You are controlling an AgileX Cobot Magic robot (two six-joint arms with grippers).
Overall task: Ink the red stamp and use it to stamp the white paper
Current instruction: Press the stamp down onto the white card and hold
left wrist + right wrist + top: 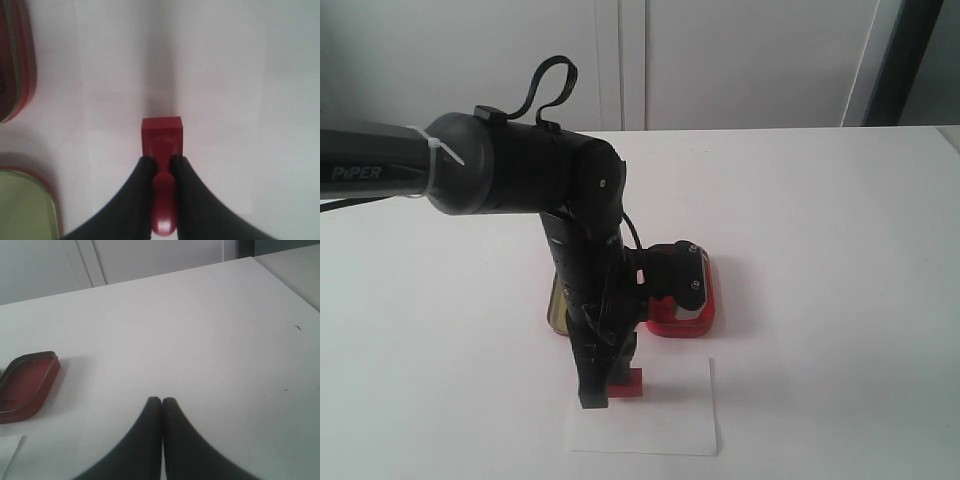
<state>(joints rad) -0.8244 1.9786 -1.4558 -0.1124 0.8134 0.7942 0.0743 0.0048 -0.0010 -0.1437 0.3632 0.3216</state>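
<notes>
Small red block stamp (161, 135), probably light and rigid, pinched by its knob in left gripper (161, 161) above flimsy white paper sheet (670, 425).

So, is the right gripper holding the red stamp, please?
No, the right gripper is shut and empty; the left gripper grips the red stamp.

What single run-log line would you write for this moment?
left gripper: shut on red stamp | red stamp: over white paper, contact unclear | right gripper: shut, empty
</notes>
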